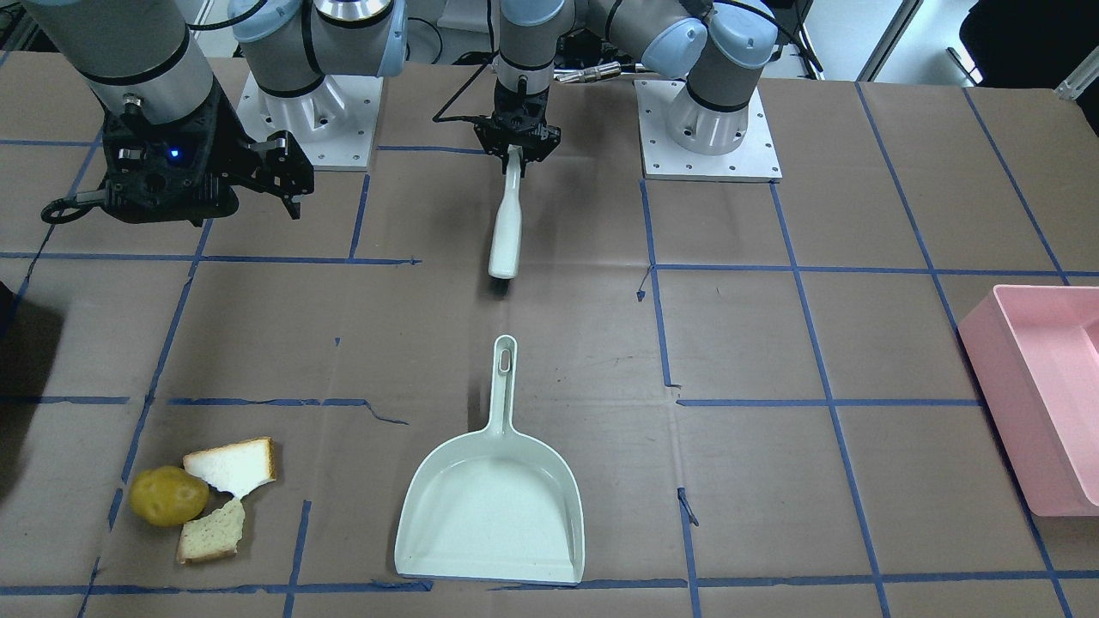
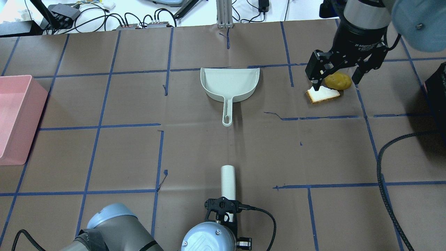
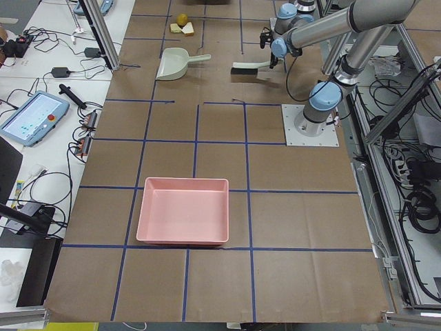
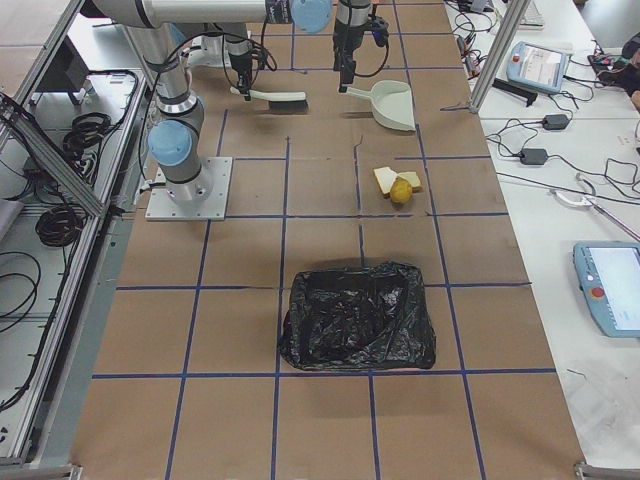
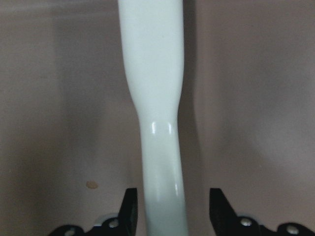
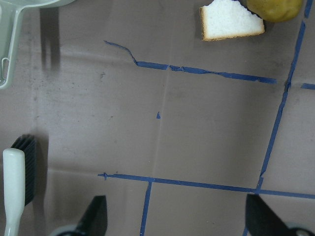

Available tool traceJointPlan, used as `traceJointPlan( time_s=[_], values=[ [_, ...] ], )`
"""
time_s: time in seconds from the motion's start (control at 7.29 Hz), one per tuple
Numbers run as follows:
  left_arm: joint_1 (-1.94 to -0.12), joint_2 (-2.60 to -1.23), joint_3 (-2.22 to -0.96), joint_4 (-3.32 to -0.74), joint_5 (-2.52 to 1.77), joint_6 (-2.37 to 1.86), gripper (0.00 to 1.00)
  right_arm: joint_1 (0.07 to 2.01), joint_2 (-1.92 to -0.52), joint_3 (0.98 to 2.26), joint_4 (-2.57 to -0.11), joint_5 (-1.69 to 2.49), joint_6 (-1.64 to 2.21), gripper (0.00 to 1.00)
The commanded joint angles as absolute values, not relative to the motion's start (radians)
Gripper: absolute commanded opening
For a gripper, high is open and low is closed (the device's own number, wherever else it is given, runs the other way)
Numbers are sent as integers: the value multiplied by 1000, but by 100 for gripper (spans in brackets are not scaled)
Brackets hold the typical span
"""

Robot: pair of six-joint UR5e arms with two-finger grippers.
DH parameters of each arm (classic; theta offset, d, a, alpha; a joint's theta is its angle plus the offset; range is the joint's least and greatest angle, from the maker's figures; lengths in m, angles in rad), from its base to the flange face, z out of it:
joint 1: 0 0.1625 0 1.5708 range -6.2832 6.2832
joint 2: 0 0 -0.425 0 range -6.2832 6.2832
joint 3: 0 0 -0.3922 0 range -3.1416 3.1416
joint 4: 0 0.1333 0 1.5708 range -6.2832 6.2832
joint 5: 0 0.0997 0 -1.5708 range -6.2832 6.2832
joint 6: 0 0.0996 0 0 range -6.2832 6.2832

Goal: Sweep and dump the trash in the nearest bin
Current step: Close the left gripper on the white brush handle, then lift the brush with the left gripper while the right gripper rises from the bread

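Overhead exterior: brown-papered table, blue tape grid, pink bin at edge.

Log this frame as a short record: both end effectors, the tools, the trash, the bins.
left end effector: closing on the brush by its handle
right end effector: open, empty, raised high over the table
dustpan: empty, lying flat, handle toward the robot
to sweep: potato and two bread pieces, clustered on the robot's right side, not yet swept
bins: pink bin at the robot's left end; black-lined bin at its right end
nearest bin (judged): black-lined bin, on the potato's side
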State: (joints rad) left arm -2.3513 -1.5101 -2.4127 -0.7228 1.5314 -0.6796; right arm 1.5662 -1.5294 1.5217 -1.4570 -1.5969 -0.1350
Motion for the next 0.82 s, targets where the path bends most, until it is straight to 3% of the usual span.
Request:
traceJointPlan(
  time_s=[0.0, 0.41, 0.69],
  values=[
    [-2352, -1496, -2411, -732, 1522, -670, 7, 1566, -1529, 1522, -1456, -1597, -135, 100],
    [-2317, -1415, -2401, -779, 1555, -651, 2, 1566, -1528, 1522, -1457, -1597, -135, 100],
    [-2206, -1350, -2338, -978, 1597, -524, 2, 1566, -1529, 1522, -1457, -1595, -135, 100]
  ],
)
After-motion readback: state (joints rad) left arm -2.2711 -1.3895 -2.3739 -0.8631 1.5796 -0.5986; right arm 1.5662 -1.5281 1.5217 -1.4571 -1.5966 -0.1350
